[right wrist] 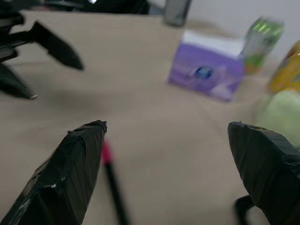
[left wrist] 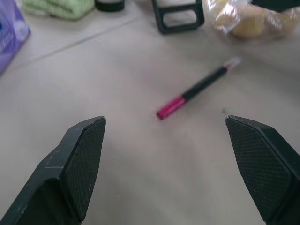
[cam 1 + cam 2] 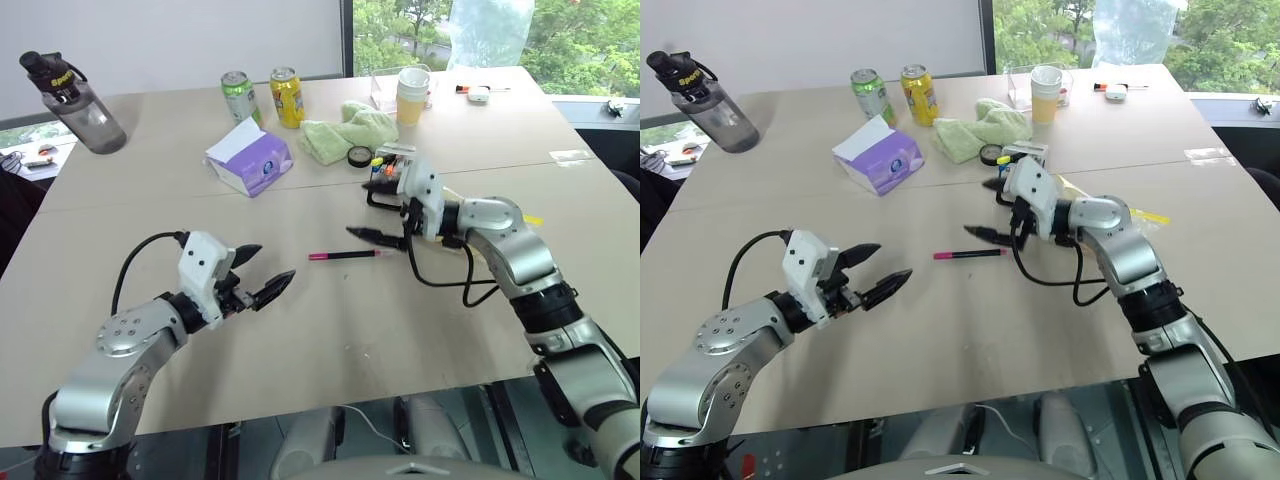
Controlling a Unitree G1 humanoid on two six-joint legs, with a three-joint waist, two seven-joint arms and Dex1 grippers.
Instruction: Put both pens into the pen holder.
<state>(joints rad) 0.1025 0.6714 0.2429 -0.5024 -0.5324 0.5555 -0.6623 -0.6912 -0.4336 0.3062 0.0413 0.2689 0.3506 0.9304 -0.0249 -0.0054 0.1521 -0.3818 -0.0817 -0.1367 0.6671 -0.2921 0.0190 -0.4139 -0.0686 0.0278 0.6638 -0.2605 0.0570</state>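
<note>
Pink-ended pen (image 3: pixel 347 255) lying flat on the table (image 3: pixel 330 330) just short of the pen holder (image 3: pixel 392 172) (likely next to go), between right gripper (image 3: pixel 374 212) and left gripper (image 3: pixel 262 271), both wide open, empty, angled toward it.

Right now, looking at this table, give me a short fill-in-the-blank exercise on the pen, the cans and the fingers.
1. The pen on the table has a ____ end.
2. It lies ____ the left gripper and right gripper.
3. Both grippers' fingers are ____.
4. Beside the green can stands a ____ can.

Missing words: pink; between; open; yellow
</note>
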